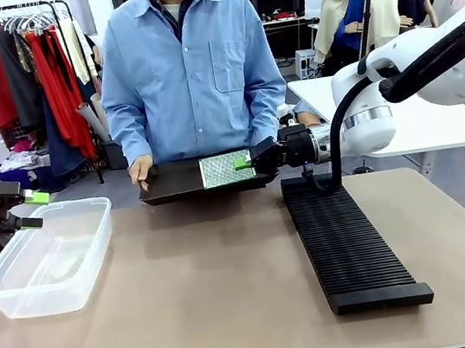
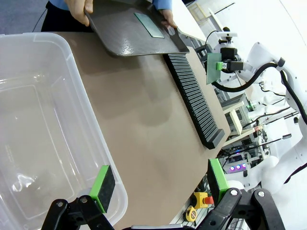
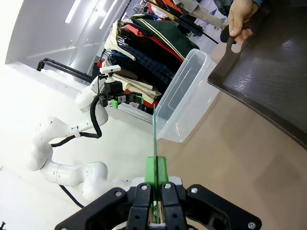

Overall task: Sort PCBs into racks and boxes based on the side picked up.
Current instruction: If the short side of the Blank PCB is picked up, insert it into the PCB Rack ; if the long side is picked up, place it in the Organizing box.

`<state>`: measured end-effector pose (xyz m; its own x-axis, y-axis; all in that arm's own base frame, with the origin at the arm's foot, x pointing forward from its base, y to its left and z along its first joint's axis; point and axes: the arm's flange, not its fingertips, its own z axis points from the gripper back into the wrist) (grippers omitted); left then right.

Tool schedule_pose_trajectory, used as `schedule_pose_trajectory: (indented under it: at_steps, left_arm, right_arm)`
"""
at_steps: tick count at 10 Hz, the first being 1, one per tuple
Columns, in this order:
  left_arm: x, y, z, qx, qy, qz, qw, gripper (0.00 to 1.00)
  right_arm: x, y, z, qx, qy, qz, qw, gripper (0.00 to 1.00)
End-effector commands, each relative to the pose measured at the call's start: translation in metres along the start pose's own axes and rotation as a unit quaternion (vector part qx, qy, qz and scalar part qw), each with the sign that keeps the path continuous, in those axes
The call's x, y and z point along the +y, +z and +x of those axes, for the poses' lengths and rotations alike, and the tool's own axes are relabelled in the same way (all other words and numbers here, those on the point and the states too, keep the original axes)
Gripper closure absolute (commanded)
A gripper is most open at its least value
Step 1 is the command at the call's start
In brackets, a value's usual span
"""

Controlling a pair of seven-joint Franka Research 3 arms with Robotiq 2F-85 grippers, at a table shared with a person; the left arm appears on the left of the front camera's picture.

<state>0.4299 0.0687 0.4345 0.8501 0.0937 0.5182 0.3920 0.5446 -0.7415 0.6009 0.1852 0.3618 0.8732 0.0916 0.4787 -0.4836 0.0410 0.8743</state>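
Front view shows me the right gripper (image 1: 244, 163) at frame centre, its fingers pinching a PCB (image 2: 211, 67) by one edge, near the far end of the rack (image 1: 347, 240) and beside the black tray (image 1: 173, 183) that a person holds. A second PCB (image 2: 148, 24) lies flat in that tray. My left gripper (image 2: 160, 184) hangs with fingers spread over the clear box (image 1: 24, 301) at lower left

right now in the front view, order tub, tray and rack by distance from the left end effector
1. tub, right by the left end effector, table's left
2. tray, held by the person, far middle
3. rack, right of middle
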Motion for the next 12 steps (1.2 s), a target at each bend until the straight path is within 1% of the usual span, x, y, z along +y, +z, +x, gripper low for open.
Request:
schedule_pose_trajectory:
  at_steps: [1,2,3,5,7,9,10,12]
  left_arm:
    - [-0.001,0.001,-0.001,-0.001,-0.002,0.005,1.000,0.00]
    - [-0.001,0.001,-0.001,-0.001,-0.002,0.005,1.000,0.00]
    - [-0.001,0.001,-0.001,-0.001,-0.002,0.005,1.000,0.00]
    - [-0.001,0.001,-0.001,-0.001,-0.002,0.005,1.000,0.00]
    - [-0.001,0.001,-0.001,-0.001,-0.002,0.005,1.000,0.00]
    - [-0.001,0.001,-0.001,-0.001,-0.002,0.005,1.000,0.00]
    - [-0.001,0.001,-0.001,-0.001,-0.002,0.005,1.000,0.00]
    - [-0.001,0.001,-0.001,-0.001,-0.002,0.005,1.000,0.00]
  right_arm:
    - [0.003,-0.001,-0.001,-0.010,-0.002,0.006,1.000,1.00]
    - [0.003,-0.001,-0.001,-0.010,-0.002,0.006,1.000,1.00]
    - [0.000,0.000,0.000,0.000,0.000,0.000,1.000,1.00]
    - [-0.001,0.021,-0.001,-0.001,0.035,0.019,0.999,1.00]
    - [-0.004,0.050,-0.005,-0.008,0.068,0.036,0.997,1.00]
    - [-0.011,0.080,-0.008,-0.022,0.081,0.053,0.995,1.00]
    - [-0.018,0.100,-0.011,-0.033,0.093,0.054,0.994,1.00]
    - [-0.032,0.137,-0.018,-0.042,0.106,0.030,0.993,1.00]
